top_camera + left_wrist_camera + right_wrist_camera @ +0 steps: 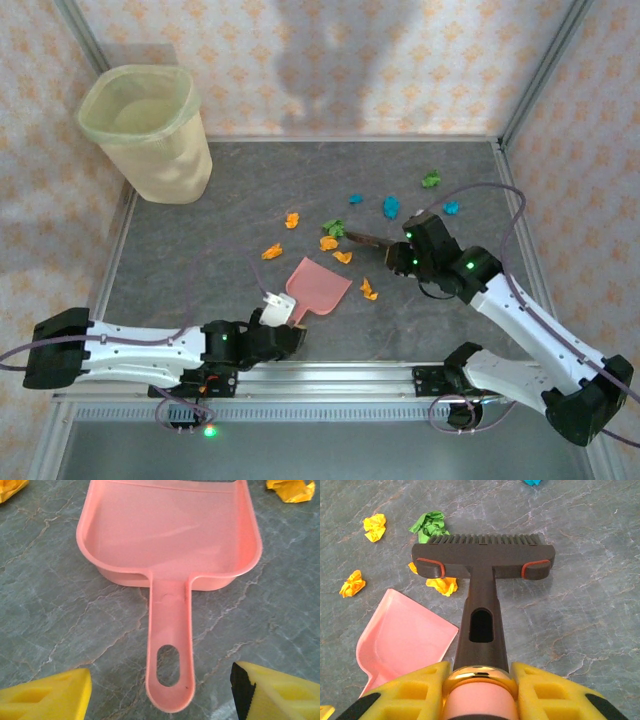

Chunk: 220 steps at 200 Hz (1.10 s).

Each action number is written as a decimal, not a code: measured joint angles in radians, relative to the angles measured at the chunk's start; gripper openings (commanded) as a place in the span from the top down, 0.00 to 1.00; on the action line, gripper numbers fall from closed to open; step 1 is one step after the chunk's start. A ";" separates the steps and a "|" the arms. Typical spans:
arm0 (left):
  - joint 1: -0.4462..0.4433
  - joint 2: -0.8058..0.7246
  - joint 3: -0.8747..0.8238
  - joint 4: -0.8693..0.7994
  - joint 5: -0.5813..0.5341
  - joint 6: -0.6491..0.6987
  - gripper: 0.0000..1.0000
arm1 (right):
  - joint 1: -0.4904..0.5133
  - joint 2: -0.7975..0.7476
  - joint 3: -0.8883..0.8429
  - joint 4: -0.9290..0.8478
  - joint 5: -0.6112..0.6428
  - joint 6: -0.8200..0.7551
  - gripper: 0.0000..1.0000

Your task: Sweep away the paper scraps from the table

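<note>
Clamping a dark hand brush (pixel 482 560) by its handle in the right gripper (pixel 480 680), fingers shut tight round it, bristles just beyond the pink dustpan (pixel 318 285), among the paper scraps (pixel 329 243) strewn over the middle and far right of the table (pixel 200 260). Straddling the dustpan's handle tip with the left gripper (pixel 160 690), fingers spread wide, touching nothing. Lying flat, long axis running from that near handle to a mouth facing far and right, toward the closest orange wads (pixel 343 257). Calls, probably, for a short stroke toward near left, into that mouth.
</note>
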 measured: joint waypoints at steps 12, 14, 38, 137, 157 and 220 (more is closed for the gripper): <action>0.000 0.015 -0.008 0.017 -0.006 -0.002 0.29 | 0.000 0.002 0.000 0.005 -0.002 0.000 1.00; 0.000 0.018 -0.009 0.021 -0.006 -0.003 0.29 | 0.000 0.002 -0.001 0.005 -0.002 0.000 1.00; 0.000 0.046 -0.011 0.064 -0.006 -0.013 0.31 | 0.000 0.002 -0.002 0.010 -0.002 0.000 1.00; 0.000 0.146 -0.023 0.154 -0.025 -0.040 0.67 | 0.000 0.002 -0.006 0.012 -0.013 -0.008 1.00; -0.002 0.152 -0.023 0.156 -0.029 -0.051 0.68 | 0.000 0.002 -0.008 0.013 -0.013 -0.008 1.00; -0.003 0.154 -0.023 0.156 -0.032 -0.065 0.88 | 0.000 0.002 -0.009 0.019 -0.013 -0.008 1.00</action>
